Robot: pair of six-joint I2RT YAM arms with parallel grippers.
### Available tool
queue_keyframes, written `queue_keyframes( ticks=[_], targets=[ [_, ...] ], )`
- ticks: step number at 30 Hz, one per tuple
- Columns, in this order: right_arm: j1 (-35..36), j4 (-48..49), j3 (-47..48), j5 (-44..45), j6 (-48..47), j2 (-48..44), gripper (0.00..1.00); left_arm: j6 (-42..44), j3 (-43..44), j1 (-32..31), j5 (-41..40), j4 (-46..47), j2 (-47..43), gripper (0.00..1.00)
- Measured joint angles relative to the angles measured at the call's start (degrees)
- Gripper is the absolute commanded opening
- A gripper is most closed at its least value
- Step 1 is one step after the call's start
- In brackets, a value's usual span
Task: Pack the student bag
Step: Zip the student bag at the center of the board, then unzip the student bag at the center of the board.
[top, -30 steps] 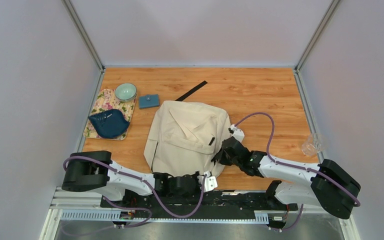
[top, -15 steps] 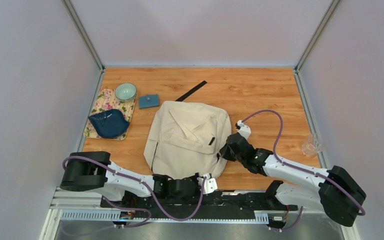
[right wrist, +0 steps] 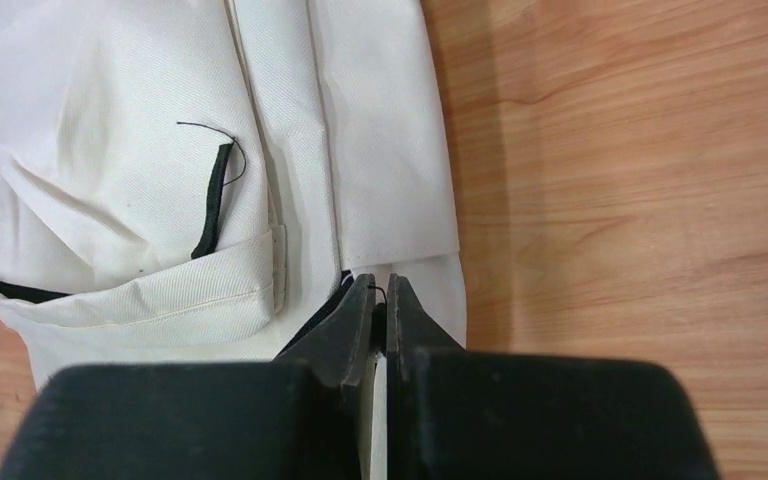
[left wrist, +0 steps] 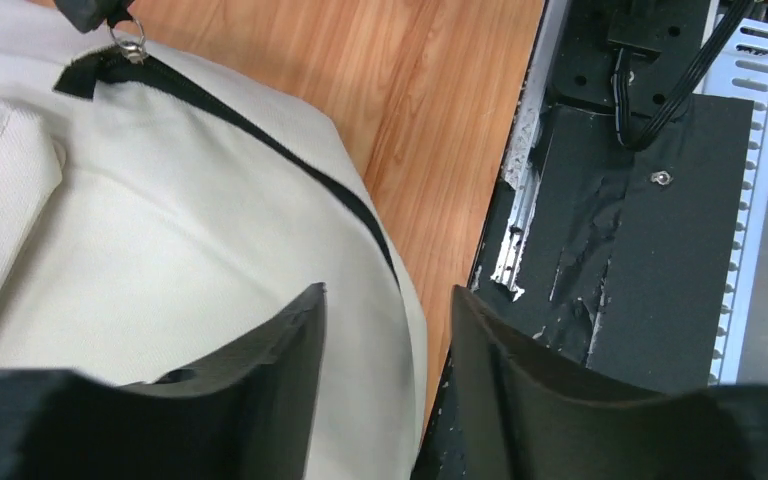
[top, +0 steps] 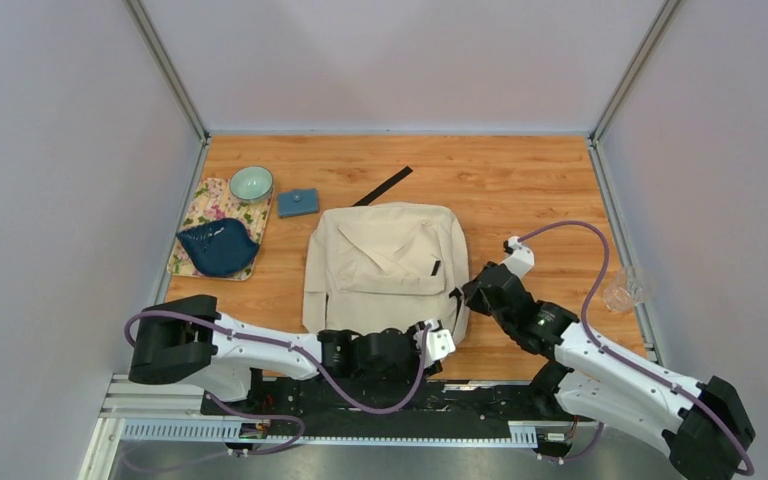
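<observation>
On the tabletop, top external view: the student bag (top: 385, 265) is laid flat at the centre of the wooden table (top: 520, 180), flap side up. A floral mat (top: 192, 212) carrying a teal bowl (top: 250, 183) and a dark blue dish (top: 218, 248) is listed at the left. A small blue pouch (top: 298, 202) and a black strap (top: 382, 185) lie beyond the bag. A clear glass (top: 620, 290) is set at the right edge. The left gripper (top: 430, 345) is placed at the bag's near edge, the right gripper (top: 475, 292) at its right side.

Left wrist view: the jaws are held wide, with the bag's cream corner (left wrist: 160, 250) between them, ungripped. A black zipper line (left wrist: 260, 140) ending in a metal ring (left wrist: 132, 45) is recorded.

Right wrist view: the jaws are pinched nearly closed on a small dark piece at the bag's side seam (right wrist: 380, 300). Whether it is a zip pull cannot be told.

Step judged: opening the bag. The fabric is best clamped by the left jaws before any pull is made, and the pull is best kept along the zipper line, low to the table, so that the bag is not dragged.
</observation>
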Motion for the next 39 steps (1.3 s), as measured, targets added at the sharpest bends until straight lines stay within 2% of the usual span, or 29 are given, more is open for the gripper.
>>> queue_keyframes(
  ticks=[1,3,4,7,13,17,21,29,34,39],
  targets=[
    [-0.2,-0.52,0.0,0.74,0.0,-1.05,0.25,-0.46,0.33,0.35,0.83,-0.11,-0.15,0.68],
    [-0.46,-1.55,-0.35,1.64,0.0,-3.3,0.36,-1.18,0.24,0.9,1.22,-1.01,-1.46,0.72],
    [-0.52,-1.9,-0.72,2.01,-0.02,-4.44,0.46,-1.44,0.07,1.18,1.27,-1.64,-2.45,0.73],
    [-0.66,-4.15,-1.97,2.1,0.33,-7.28,0.59,-4.02,-2.12,3.34,0.79,-3.56,-8.41,0.74],
    [-0.74,-7.37,-6.23,-0.59,1.29,-12.48,0.63,-9.99,-9.42,9.51,-4.31,-6.97,-24.37,0.81],
    [-0.92,-7.54,-6.99,-2.78,2.69,-13.66,0.64,-12.59,-9.27,14.51,-4.48,-9.64,-26.91,0.82],
    [-1.01,-4.68,-7.78,-5.84,4.72,-12.79,0.65,-12.7,-3.8,18.75,-2.73,-13.05,-22.16,0.82],
    [-1.01,-0.2,-9.55,-11.17,8.15,-7.43,0.65,-13.55,15.26,25.42,5.25,-17.16,-5.66,0.82],
    [-1.01,1.16,-10.78,-12.79,9.35,-8.2,0.65,-15.93,23.39,28.59,9.2,-20.17,3.69,0.82],
    [-1.01,0.85,-13.27,-13.55,10.14,-11.89,0.65,-17.53,28.33,29.16,9.29,-24.87,9.73,0.82]
  ],
)
